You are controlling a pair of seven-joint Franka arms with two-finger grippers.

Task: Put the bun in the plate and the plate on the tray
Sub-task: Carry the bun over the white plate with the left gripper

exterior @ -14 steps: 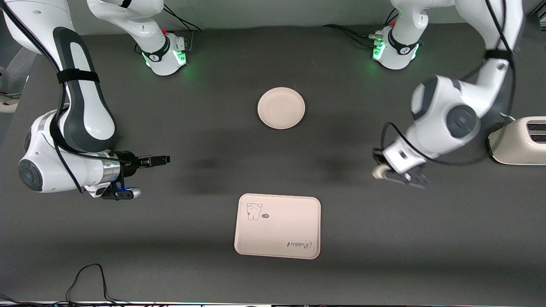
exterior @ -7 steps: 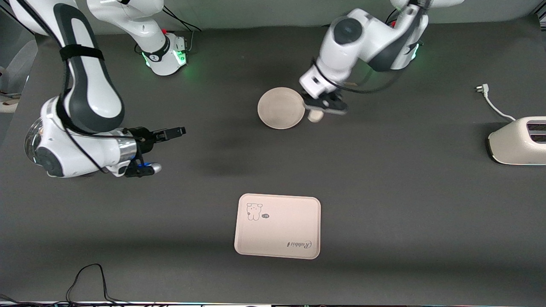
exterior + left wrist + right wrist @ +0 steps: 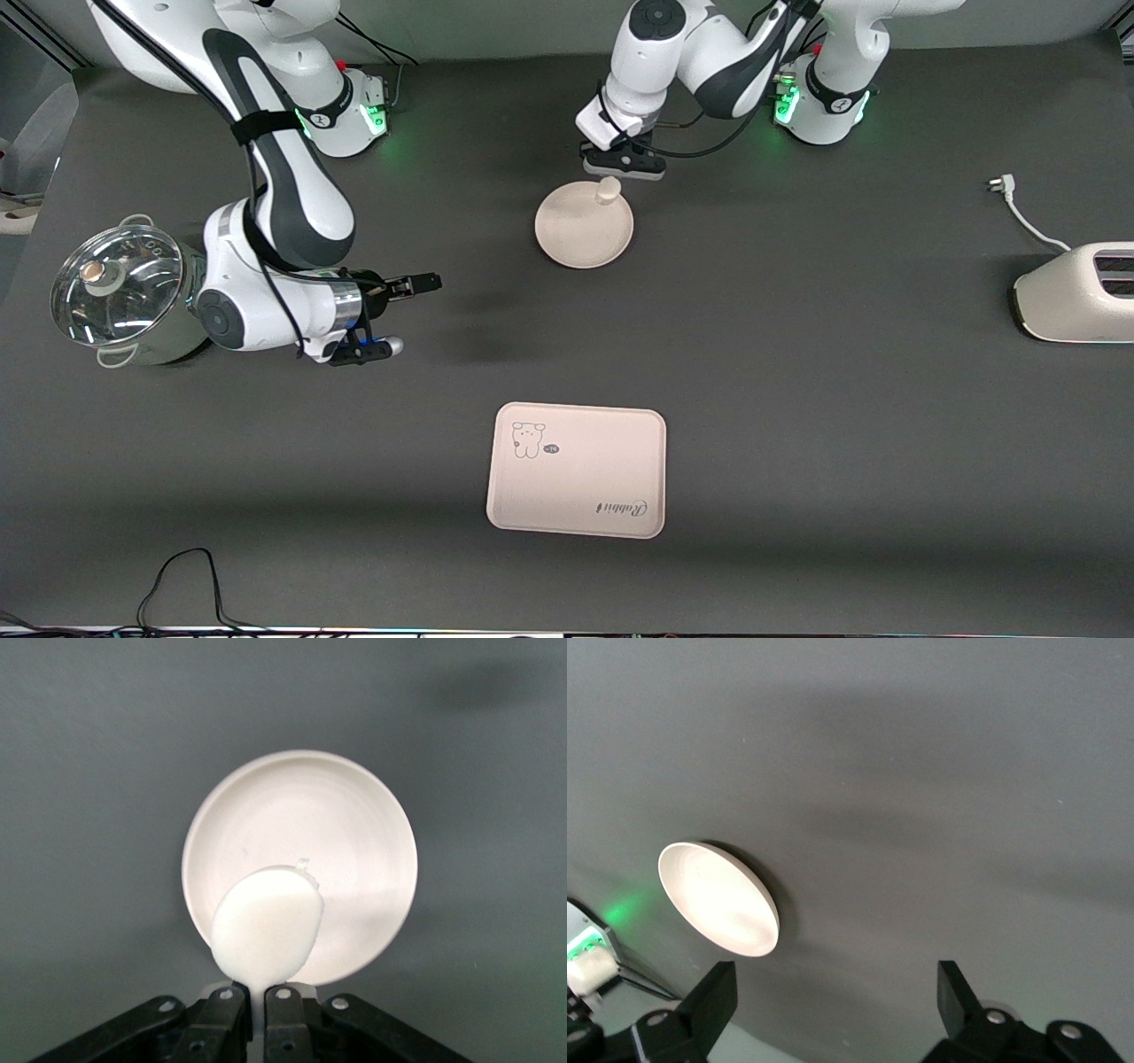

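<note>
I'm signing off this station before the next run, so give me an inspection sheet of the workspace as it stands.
Surface: dark table, no spills seen.
Job's things: bun held over the plate rim; plate bare, on the table; tray bare, nearer the front camera than the plate.
Clutter: lidded steel pot at the right arm's end; toaster at the left arm's end.
Grippers: left claw shut on the bun; right claw open, holding nothing, over bare table between pot and plate.
Cables: toaster plug lying loose; black cable at the table's near edge.
Surroundings: some things seen beyond the table's left edge.
</note>
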